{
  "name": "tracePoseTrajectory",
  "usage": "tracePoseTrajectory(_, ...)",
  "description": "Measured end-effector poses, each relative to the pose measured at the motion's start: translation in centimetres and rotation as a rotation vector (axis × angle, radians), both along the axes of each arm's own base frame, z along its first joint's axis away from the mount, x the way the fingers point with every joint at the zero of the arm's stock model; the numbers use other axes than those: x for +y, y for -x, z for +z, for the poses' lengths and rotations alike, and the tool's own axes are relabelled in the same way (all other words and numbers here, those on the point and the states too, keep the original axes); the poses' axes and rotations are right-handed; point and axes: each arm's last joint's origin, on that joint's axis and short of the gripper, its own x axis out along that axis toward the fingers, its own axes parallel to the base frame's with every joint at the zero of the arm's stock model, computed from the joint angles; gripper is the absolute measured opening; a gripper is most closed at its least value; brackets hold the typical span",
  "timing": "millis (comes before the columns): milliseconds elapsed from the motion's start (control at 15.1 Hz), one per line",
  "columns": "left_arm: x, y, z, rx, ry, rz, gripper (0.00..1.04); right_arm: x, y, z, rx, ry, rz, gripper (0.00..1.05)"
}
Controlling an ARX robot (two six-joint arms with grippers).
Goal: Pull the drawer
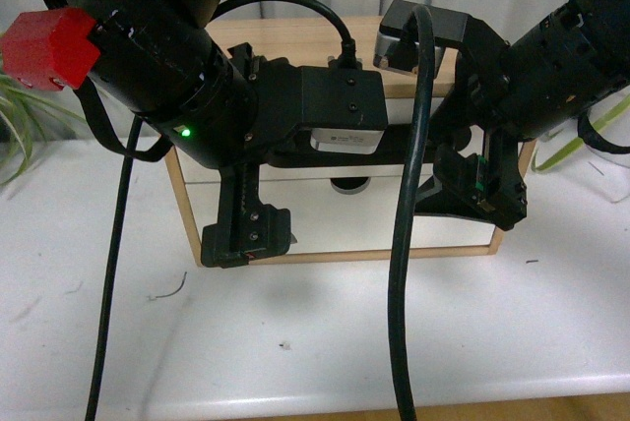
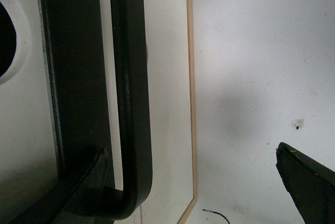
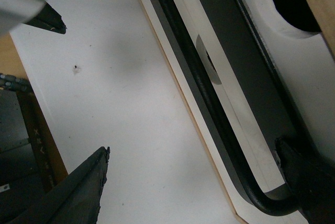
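Observation:
The drawer (image 1: 345,222) is the lower white front of a small wooden cabinet (image 1: 183,207), with a half-round notch (image 1: 349,185) in its top edge. Its long black bar handle (image 2: 131,103) runs across the front and bends in at each end. My left gripper (image 1: 246,236) is at the front's left end and is open. In the left wrist view the handle's bend sits between the jaws, close to one finger (image 2: 86,190). My right gripper (image 1: 487,200) is open at the right end. The other handle bend (image 3: 261,202) lies close to one of its fingers (image 3: 309,182).
The cabinet stands on a white table (image 1: 315,342), whose front edge is near the bottom of the front view. Black cables (image 1: 402,264) hang in front. Plant leaves (image 1: 20,116) flank the cabinet. A round cutout (image 3: 293,4) marks the white front above.

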Motion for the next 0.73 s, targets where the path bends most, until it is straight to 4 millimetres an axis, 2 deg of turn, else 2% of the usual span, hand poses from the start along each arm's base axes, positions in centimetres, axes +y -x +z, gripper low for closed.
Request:
tracePoseTrajectory(331,0.1,0.3,-0.2,-0.003,-0.030,-0.031,0.98,0.5,0.5,-0.1,0.070,0.023,0.047,0.98)
tracePoseTrajectory(595,0.1,2.3,0.2,0.038,-0.078,-0.126,0.98,0.6,2.1,0.0,0.086,0.057,0.123,0.98)
tracePoseTrajectory(727,0.3,4.0,0.4,0.069,-0.101,-0.181,0.98,0.6,4.0,0.3,0.120,0.083,0.158,0.98)
